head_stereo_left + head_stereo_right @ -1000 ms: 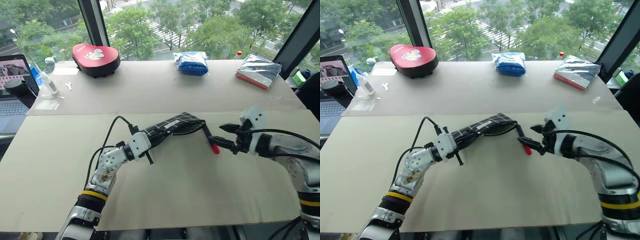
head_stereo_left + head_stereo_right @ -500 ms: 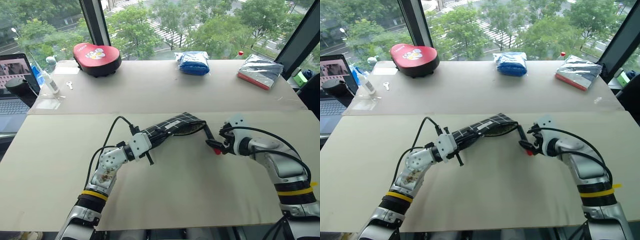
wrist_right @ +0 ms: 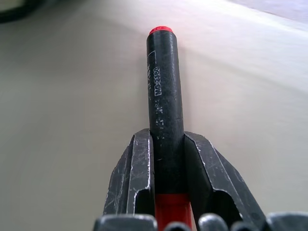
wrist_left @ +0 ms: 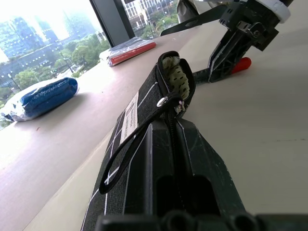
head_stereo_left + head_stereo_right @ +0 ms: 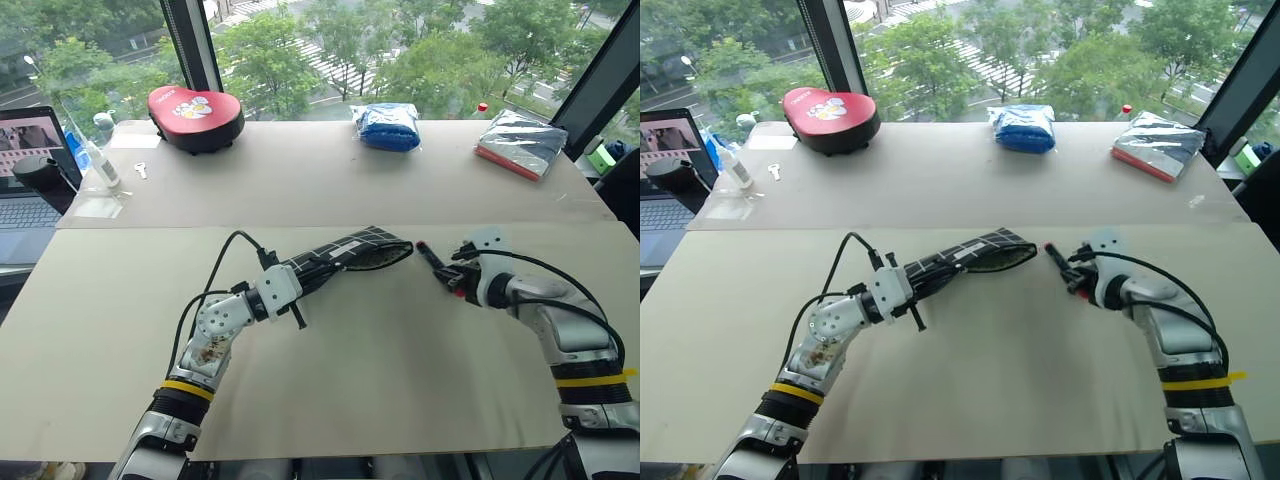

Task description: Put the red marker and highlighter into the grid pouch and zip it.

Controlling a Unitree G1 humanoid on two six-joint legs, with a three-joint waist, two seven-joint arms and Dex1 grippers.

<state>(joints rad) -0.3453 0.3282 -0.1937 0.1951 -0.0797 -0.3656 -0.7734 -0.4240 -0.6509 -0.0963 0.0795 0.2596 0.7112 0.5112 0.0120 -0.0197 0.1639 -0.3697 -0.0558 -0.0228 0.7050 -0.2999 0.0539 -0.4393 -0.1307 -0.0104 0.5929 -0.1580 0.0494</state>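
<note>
The grid pouch (image 5: 352, 252) lies held just above the table's middle, black with white lines, its open mouth (image 4: 174, 79) turned to the right. My left gripper (image 5: 312, 270) is shut on its left end, the zipper strap (image 4: 126, 159) hanging over the fingers. My right gripper (image 5: 457, 277) is shut on the red marker (image 5: 431, 258), a little right of the pouch's mouth. In the right wrist view the fingers (image 3: 136, 166) pinch the marker's dark body (image 3: 165, 86), with its red part behind the grip. The highlighter is out of view.
Along the far table edge sit a red cartoon-print case (image 5: 195, 110), a blue bag (image 5: 386, 126) and a silver-and-red packet (image 5: 518, 143). A laptop (image 5: 25, 175) and a small bottle (image 5: 101, 165) stand at the far left.
My right gripper has gone from open to shut on the red marker. It has come down to the marker, close to the pouch's mouth. The left gripper and pouch have kept still.
</note>
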